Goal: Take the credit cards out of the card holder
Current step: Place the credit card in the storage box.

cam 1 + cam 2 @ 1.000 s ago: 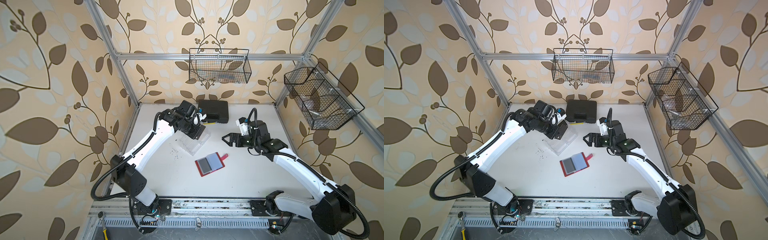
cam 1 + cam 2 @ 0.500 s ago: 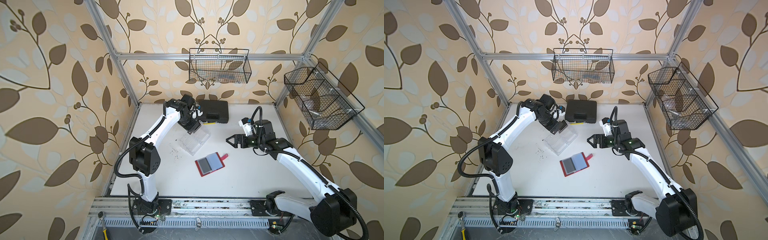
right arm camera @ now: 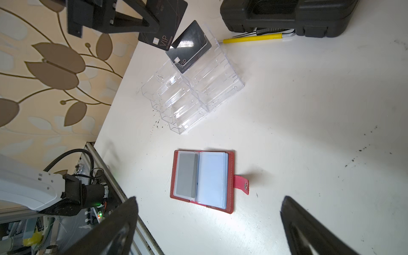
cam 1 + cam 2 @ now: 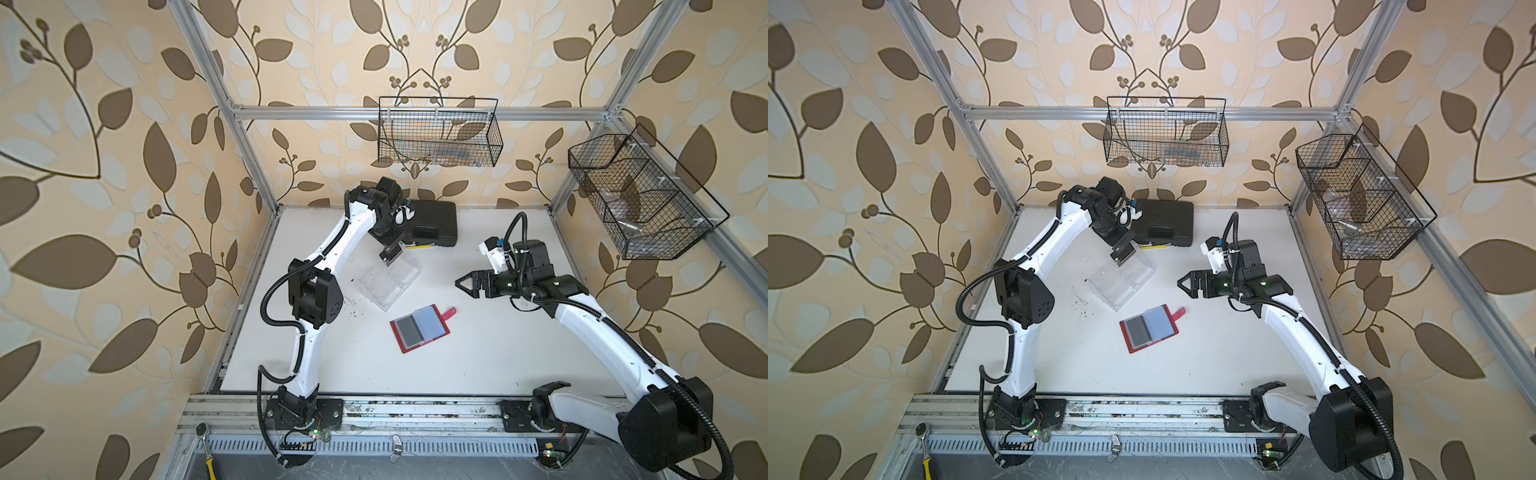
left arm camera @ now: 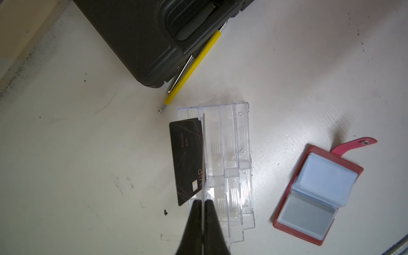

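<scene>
Card holder [image 4: 419, 328] lies open & flat on the table [image 4: 498, 361], nr the middle. Its red strap tab [image 3: 241, 184] sticks out twd the right arm's side. Plastic sleeves [image 3: 212, 176] face up, one side grey, the other pale blue; can't tell if cards are inside.

One credit card [image 3: 169, 28], black w/ "VIP" lettering, is out & pinched by an edge in the left gripper [image 5: 202, 202], jaws closed tight on it. In the left wrist view it shows only edge-on, as a thin line. It hangs over the back row of the clear tray [image 3: 198, 92]. A second card [image 3: 189, 49] stands leaning in that back row. In the right wrist view the two overlap at a corner; touching or not, can't tell.

Tray sits just behind the card holder, twd the back wall, near but apart. Behind it is a black case [image 4: 430, 224], w/ a yellow-handled tool [image 5: 194, 66] lying along its front edge.

Right gripper [image 4: 464, 287] is spread fully wide w/ nothing in it. It's up off the table, to the right of tray & holder, apart from both, fingers pointing twd the tray.
</scene>
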{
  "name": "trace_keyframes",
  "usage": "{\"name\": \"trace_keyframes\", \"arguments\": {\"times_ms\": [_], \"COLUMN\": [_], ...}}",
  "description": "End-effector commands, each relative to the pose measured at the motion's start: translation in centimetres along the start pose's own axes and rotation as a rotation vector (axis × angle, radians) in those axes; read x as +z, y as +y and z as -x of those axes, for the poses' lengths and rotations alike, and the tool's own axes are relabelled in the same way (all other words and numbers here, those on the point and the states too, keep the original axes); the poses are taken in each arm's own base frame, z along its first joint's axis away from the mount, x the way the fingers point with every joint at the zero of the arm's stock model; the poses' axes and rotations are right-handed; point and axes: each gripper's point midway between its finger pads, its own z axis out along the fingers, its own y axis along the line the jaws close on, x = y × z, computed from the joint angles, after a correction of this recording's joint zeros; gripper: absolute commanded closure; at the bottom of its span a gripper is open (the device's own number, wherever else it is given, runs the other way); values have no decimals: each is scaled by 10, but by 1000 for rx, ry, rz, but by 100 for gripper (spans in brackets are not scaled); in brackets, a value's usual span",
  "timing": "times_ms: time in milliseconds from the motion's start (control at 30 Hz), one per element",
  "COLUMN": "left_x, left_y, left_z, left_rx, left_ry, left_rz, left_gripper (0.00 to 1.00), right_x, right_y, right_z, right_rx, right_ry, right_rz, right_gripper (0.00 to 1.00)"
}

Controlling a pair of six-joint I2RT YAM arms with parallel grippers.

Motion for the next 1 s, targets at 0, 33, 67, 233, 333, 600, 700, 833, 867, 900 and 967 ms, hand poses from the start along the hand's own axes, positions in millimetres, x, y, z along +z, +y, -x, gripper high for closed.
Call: {"name": "trace_keyframes", "arguments": {"times_ms": [0,33,67,233,333,600,700,833,867,900,967], "left_x": [-6,-4,-2,7,9,19,23,27,29,30,32], "left_y": [8,8,8,11,11,4,4,3,2,2,1], "left_z": [-5,-5,-6,-12,-13,-22,-24,-27,-28,-29,-31], "left_rx": [3,5,6,20,21,21,18,10,9,6,-2], "left_ry": [25,29,35,71,75,105,115,128,135,139,146], "left_rz": [18,15,12,18,15,-30,-31,-41,-42,-44,-52], "left_gripper": [100,100,100,100,100,100,100,100,100,100,100], "right_x": [0,0,0,1,2,5,6,5,5,5,4], "right_y": [0,-1,-2,-9,-9,-12,-12,-12,-12,-12,-12], "right_z": [-5,-5,-5,-3,-1,0,-2,-3,-3,-3,-2], "right_rx": [-16,-14,-11,2,5,17,30,31,31,29,31], "right_ry": [36,38,42,43,43,50,54,55,54,54,53], "right_rz": [20,21,21,16,22,19,27,26,26,27,25], "right_gripper": [0,0,0,0,0,0,0,0,0,0,0]}}
